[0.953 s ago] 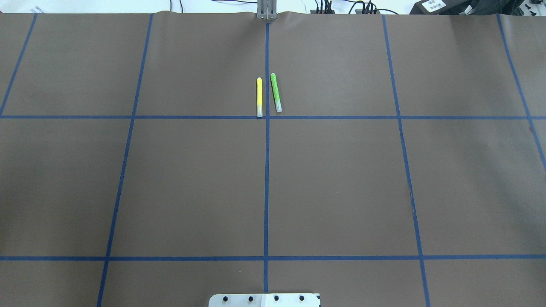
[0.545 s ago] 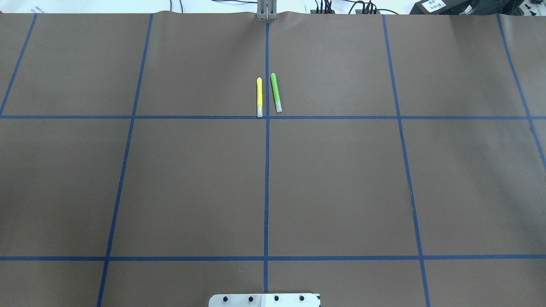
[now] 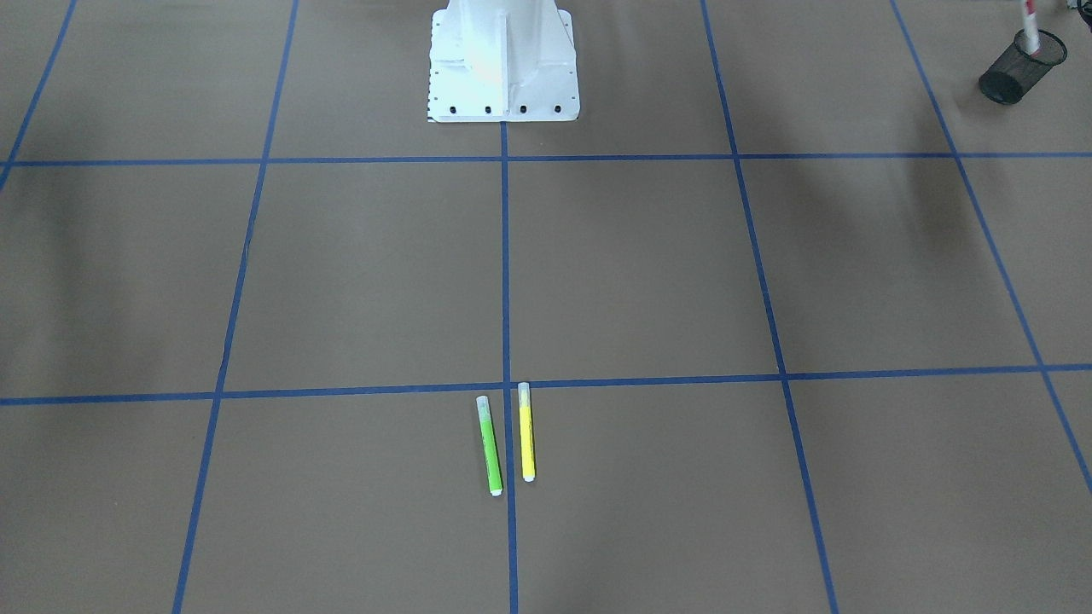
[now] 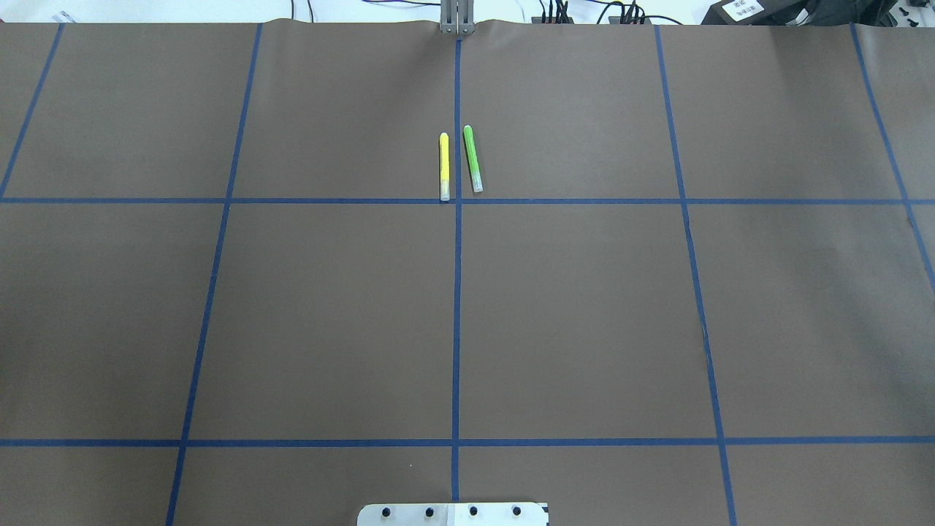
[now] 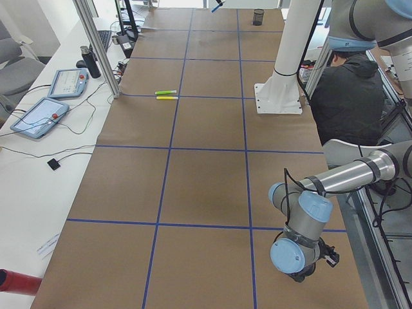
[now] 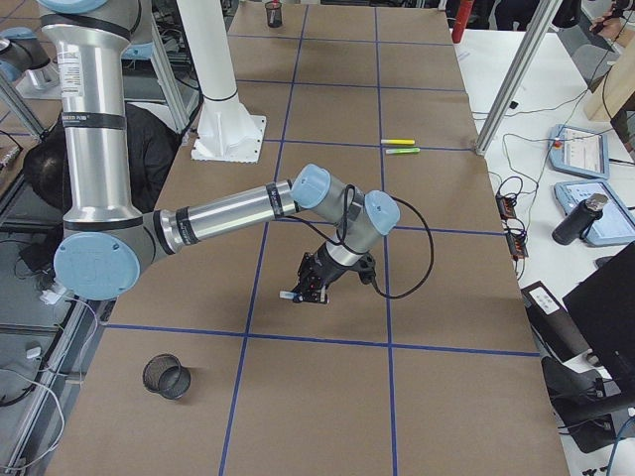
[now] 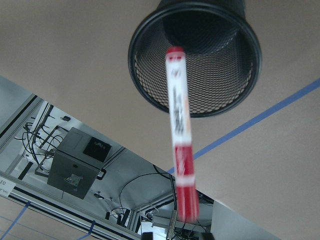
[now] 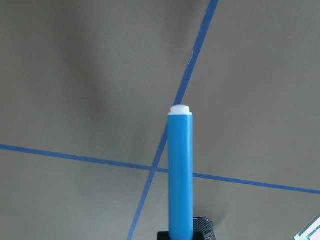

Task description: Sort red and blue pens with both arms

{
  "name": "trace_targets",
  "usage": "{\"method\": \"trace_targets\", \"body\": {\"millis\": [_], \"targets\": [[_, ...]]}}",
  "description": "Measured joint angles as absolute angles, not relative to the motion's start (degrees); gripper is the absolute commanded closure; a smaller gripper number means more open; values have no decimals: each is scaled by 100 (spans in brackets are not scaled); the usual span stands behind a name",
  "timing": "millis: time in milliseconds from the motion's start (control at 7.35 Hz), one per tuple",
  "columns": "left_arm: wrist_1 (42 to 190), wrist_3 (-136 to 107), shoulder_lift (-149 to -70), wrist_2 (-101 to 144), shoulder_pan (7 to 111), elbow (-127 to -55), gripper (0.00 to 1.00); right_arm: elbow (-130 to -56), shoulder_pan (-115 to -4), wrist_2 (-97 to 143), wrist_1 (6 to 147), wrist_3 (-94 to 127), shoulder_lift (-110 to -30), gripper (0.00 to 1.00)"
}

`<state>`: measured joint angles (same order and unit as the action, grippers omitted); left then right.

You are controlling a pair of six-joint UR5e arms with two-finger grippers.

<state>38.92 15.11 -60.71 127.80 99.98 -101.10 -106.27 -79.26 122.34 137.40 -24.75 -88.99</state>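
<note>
Left end effector (image 7: 175, 235) has just released the red-capped white marker (image 7: 179, 130), black mesh cup (image 7: 150, 90) at twelve o'clock; off-centre fall could clip its rim. Right end effector (image 6: 310, 286) holds the blue-barrelled marker (image 8: 180, 175).

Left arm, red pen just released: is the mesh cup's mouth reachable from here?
Probably yes. In the left wrist view the red pen released by the left arm is falling towards the open mouth of the mesh cup, with nothing between them. A short drop should do it.
</note>
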Motion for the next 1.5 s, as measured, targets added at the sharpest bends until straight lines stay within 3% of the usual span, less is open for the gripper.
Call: {"method": "trace_targets", "body": {"millis": [408,1225,1497], "targets": [[3892,1491,-6468,12785,10015,-10312,0,-10629,-8136,12232,13769,-2763,-9199,100],[3954,1425,-8201,13198,10000,-10542,0,-10590,-8556,12174,13792,-3334,-10271,100],[4024,1427,-8438,13459,9989,-10563,0,-10571,-8652,12127,13864,-3550,-10610,100]]}}
